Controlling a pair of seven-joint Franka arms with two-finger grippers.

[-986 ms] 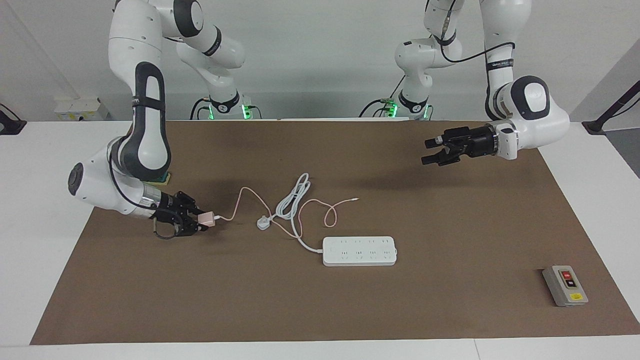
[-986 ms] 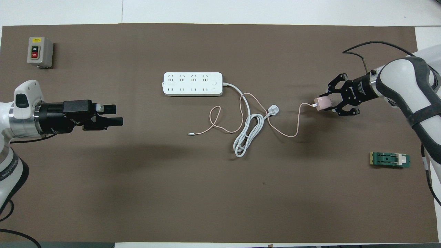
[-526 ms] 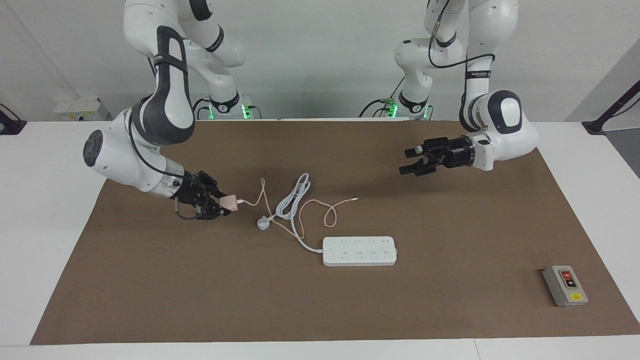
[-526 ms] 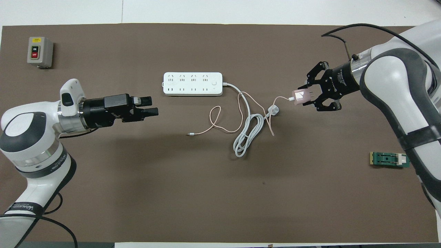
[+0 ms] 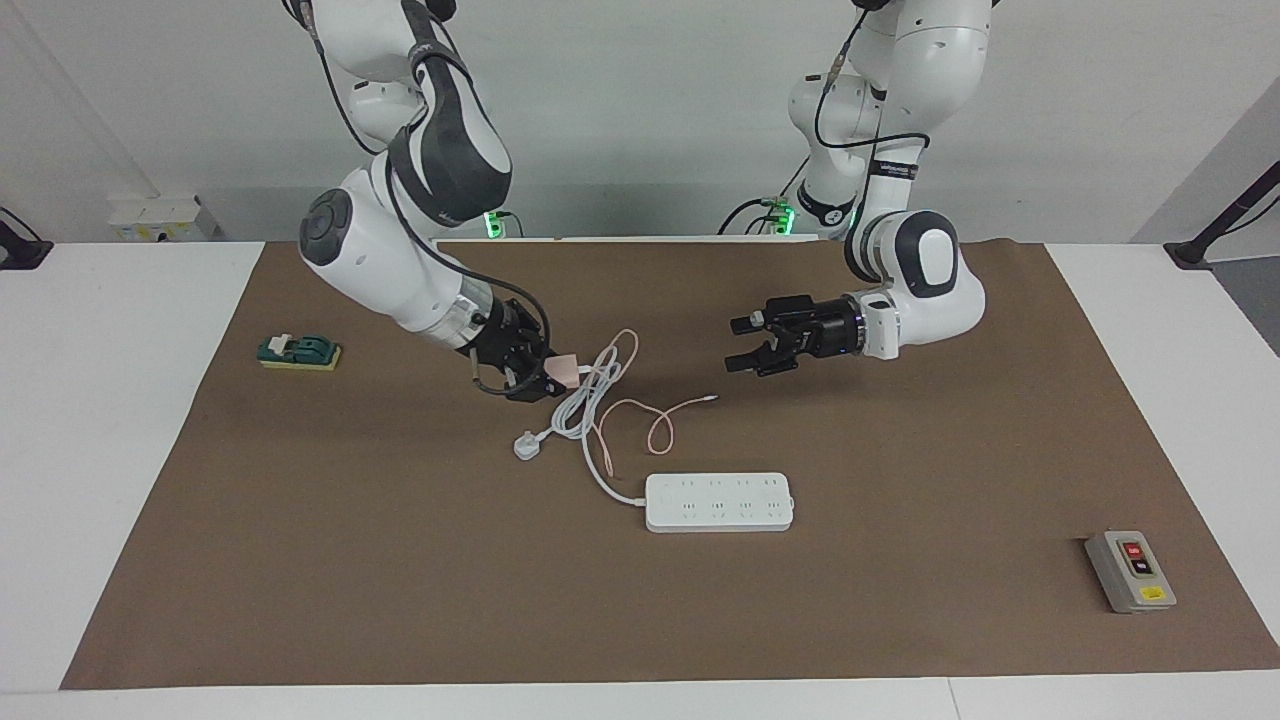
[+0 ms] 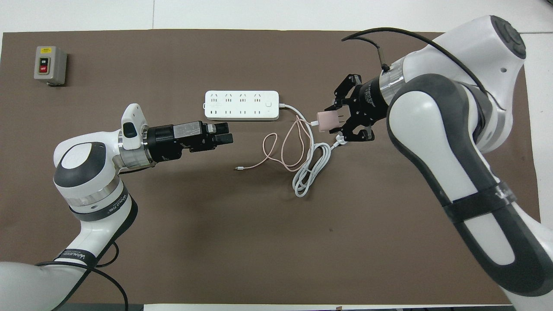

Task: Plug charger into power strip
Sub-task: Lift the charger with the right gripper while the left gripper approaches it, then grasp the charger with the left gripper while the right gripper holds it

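Since a second ago the pink charger (image 5: 566,372) has been carried from near the right arm's end of the brown mat (image 5: 900,460) toward the middle; the right gripper (image 5: 545,378), clamped on it, now holds it above the coiled white cord (image 5: 585,400). The power strip (image 5: 719,501) lies flat, farther from the robots. The left gripper (image 5: 748,344), fingers apart, has also come inward and hovers over bare mat
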